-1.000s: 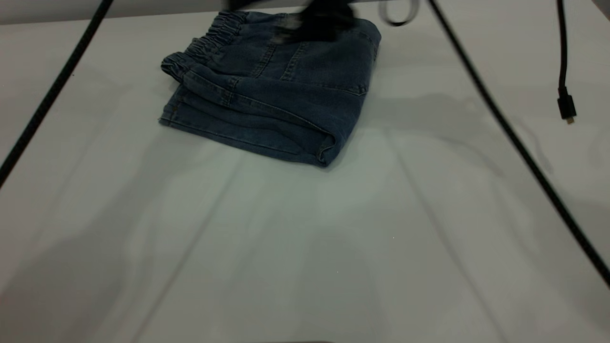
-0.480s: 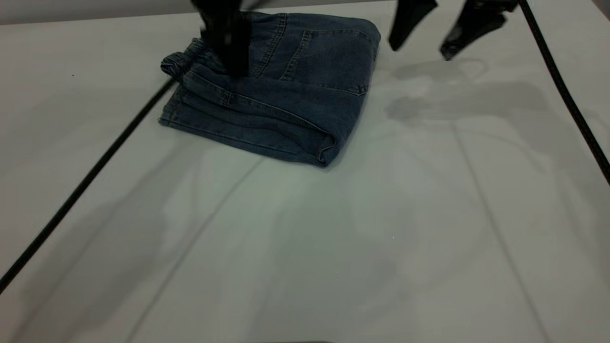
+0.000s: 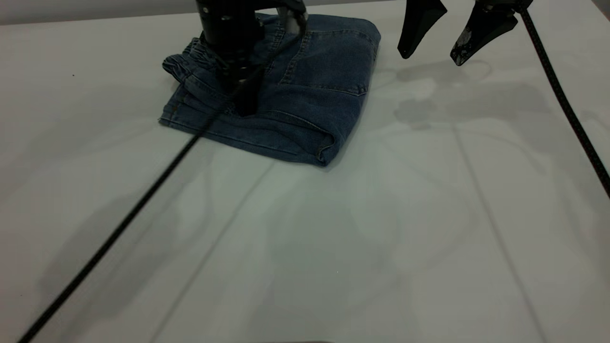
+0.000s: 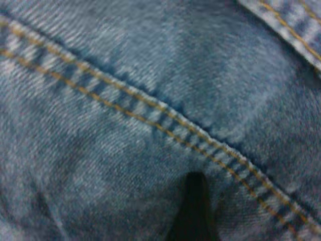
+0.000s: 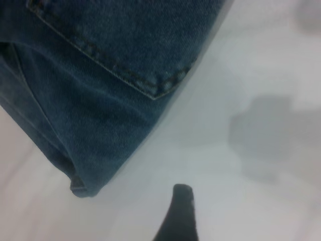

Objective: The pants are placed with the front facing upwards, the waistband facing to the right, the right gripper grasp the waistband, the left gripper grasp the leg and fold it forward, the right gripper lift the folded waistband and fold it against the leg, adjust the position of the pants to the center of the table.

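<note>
The pants [image 3: 305,100] lie folded into a thick blue denim square at the far left-middle of the table [image 3: 333,238], back pocket up. Their ruched waistband [image 3: 190,57] bunches at the far left corner. My left gripper [image 3: 245,107] stands straight down on the fold beside the waistband, tips touching the denim. In its wrist view one black finger [image 4: 194,211] rests on cloth beside a tan double seam, apart from its partner, nothing held. My right gripper [image 3: 431,58] hangs open above bare table just right of the pants; the flecked finger [image 5: 179,213] shows near the pants' corner [image 5: 80,188].
A black braided cable [image 3: 119,233] runs from the left arm diagonally to the near left edge. Another cable [image 3: 567,105] drops along the right side. White tabletop stretches in front of and to the right of the pants.
The left gripper has swung in from the far edge and come down onto the pants near the waistband. The right gripper has drawn clear to the right and hangs open there.
</note>
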Available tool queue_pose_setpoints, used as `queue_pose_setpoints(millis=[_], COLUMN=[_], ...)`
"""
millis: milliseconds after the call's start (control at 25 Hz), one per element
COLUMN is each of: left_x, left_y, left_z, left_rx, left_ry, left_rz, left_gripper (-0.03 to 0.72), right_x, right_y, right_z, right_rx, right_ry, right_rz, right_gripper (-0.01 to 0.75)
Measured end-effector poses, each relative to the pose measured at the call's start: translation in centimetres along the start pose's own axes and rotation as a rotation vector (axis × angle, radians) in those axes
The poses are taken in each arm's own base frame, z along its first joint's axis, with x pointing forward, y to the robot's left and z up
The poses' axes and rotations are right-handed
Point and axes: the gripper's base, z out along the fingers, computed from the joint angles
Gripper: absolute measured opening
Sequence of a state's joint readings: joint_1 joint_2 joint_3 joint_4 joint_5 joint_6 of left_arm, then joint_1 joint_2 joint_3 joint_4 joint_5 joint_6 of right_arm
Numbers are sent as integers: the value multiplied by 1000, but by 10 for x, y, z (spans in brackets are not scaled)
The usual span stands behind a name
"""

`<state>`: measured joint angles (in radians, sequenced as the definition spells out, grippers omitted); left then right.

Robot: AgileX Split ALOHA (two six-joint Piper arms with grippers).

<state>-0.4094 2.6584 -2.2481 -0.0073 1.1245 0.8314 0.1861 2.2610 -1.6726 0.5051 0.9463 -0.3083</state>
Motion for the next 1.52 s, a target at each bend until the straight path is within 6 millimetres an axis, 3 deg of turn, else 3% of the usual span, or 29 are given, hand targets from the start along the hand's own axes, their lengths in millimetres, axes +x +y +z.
queue_pose_setpoints(millis=[280, 520, 720, 960, 1080, 1320, 1520], left_x=[-26, -54, -66, -66, -68, -67, -55], left_y=[-32, -49, -48, -43, -38, -37, -45], left_z=[3, -3, -16, -28, -60, -152, -202], left_rx=[5, 10, 10, -49, -98, -162, -187], left_ry=[57, -3, -68, -76, -121, -273, -325], left_rz=[-329, -577, -601, -573, -564, -576, -582], left_gripper=[556, 556, 556, 556, 556, 556, 556], right_x=[-1, -1, -1, -4, -9, -20, -14], right_y=[0, 0, 0, -2, 3, 30, 53], right_z=[0, 0, 0, -6, -28, -88, -145], right_rx=[3, 4, 4, 3, -8, -45, -28], right_ry=[-8, -12, -12, -16, -20, -34, -139], right_rz=[-5, -5, -5, -7, -29, -103, -125], right_gripper=[587, 587, 587, 587, 587, 587, 587])
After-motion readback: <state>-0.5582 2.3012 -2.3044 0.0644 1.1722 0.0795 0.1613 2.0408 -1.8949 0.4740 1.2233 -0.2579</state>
